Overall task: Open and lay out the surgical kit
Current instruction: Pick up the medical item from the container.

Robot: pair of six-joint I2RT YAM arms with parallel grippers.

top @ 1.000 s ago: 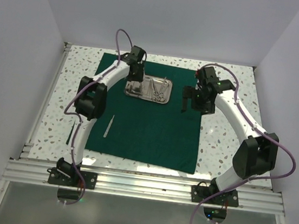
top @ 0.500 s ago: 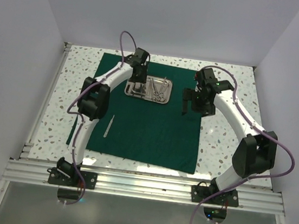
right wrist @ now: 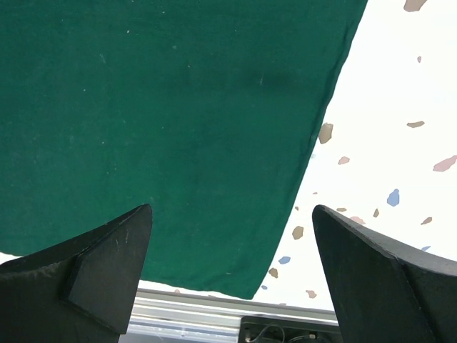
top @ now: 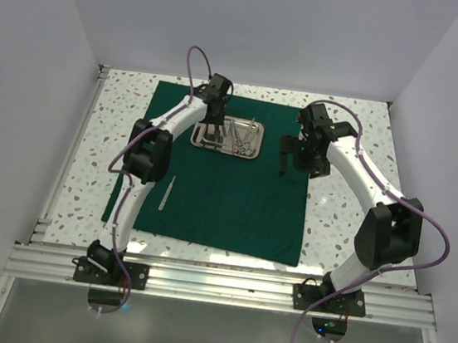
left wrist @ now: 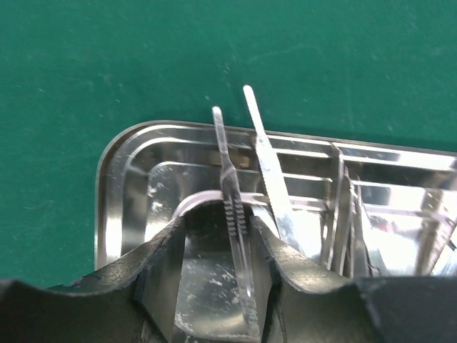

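Note:
The surgical kit's dark green cloth (top: 234,197) lies spread flat. The steel tray (top: 252,154) stands on the cloth's far part, with ring-handled instruments (top: 243,136) inside. My left gripper (top: 214,126) reaches down into the tray's left end. In the left wrist view, a thin scalpel handle lies in the tray (left wrist: 121,164) between the fingers of that gripper (left wrist: 218,236). The right finger is close to it and a gap shows on the left. A flat-handled instrument (left wrist: 265,153) lies beside it. My right gripper (top: 284,155) (right wrist: 232,236) hangs wide open over the cloth's right edge (right wrist: 143,107), with nothing in it.
One silver instrument (top: 167,191) lies alone on the cloth's left part. The speckled white table (top: 339,227) borders the cloth. An aluminium rail (top: 223,284) runs along the near edge, and white walls close in the left, right and back.
My left gripper has shifted slightly right over the tray and its jaws have narrowed around the scalpel handle. The right arm has barely moved.

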